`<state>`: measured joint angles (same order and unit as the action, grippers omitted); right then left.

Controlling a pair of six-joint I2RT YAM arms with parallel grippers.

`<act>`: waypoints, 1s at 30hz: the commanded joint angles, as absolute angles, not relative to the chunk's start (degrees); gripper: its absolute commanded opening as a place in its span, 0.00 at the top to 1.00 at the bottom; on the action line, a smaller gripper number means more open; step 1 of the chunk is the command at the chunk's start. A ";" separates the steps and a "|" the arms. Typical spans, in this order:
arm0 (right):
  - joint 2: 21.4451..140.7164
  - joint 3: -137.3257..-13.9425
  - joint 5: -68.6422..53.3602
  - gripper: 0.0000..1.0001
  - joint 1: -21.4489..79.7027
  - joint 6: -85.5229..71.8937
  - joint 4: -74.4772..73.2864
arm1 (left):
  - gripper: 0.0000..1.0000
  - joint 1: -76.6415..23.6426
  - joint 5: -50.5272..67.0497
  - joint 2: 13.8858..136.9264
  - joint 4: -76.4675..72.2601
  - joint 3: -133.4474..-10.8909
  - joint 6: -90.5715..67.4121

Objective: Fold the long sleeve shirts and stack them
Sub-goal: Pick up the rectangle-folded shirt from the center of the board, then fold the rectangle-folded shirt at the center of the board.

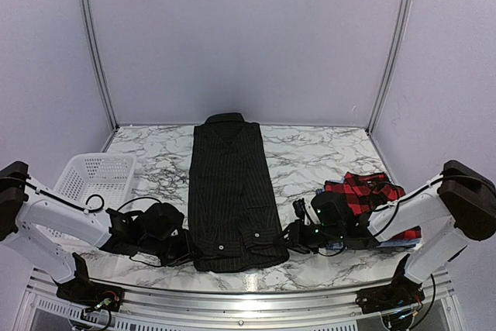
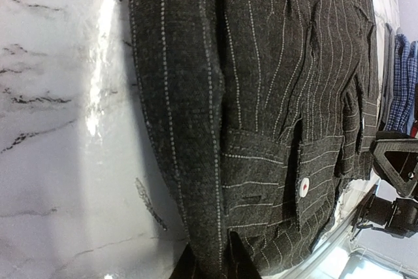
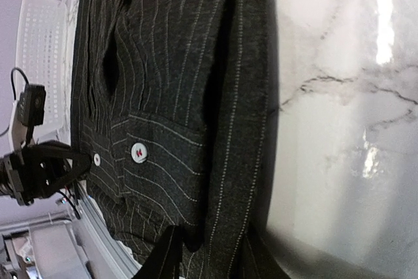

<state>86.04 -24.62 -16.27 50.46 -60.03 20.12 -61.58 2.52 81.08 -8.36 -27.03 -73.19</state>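
1. The left tool [image 1: 184,249] and right tool [image 1: 288,236] straddle the black shirt's [image 1: 231,191] near corners. Dark on dark, we cannot tell whether they clamp.
2. That shirt lies flat mid-desk [image 1: 318,153].
3. The right arm half hides the plaid shirt [image 1: 364,191].
4. The left arm cuts off the basket's [image 1: 93,172] near edge.

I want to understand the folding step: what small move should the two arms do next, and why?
Probably lift the near hem slightly. The black shirt lies flat, sleeves folded in, and the left fingers and right fingers straddle its two near corners.
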 commanded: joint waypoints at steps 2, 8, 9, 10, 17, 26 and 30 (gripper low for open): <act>86.65 -25.67 -17.96 0.79 50.09 -60.21 19.06 | 0.91 -61.96 3.07 81.72 -6.44 -28.57 -72.49; 83.94 -27.77 -19.12 1.00 50.10 -59.55 16.60 | 0.98 -61.90 1.95 78.05 -2.59 -32.30 -69.88; 83.41 -28.49 -19.04 1.00 50.10 -59.32 15.70 | 0.99 -61.88 1.16 77.21 -1.06 -33.25 -69.28; 82.83 -29.24 -19.06 1.00 50.05 -59.17 15.15 | 0.99 -61.83 0.68 76.50 -0.23 -34.20 -68.69; 82.59 -35.78 -19.51 1.00 47.90 -57.45 12.45 | 1.00 -58.23 0.86 73.91 4.08 -40.10 -64.47; 95.47 -48.49 -25.58 1.00 38.98 -53.75 14.95 | 1.00 -43.31 7.42 80.84 4.14 -49.11 -56.16; 104.14 -57.22 -28.26 1.00 35.21 -52.62 15.95 | 1.00 -36.60 10.34 88.29 3.83 -54.55 -52.22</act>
<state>97.91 -49.69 -24.86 38.57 -55.24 14.26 -41.69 6.74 82.26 2.48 -49.87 -58.02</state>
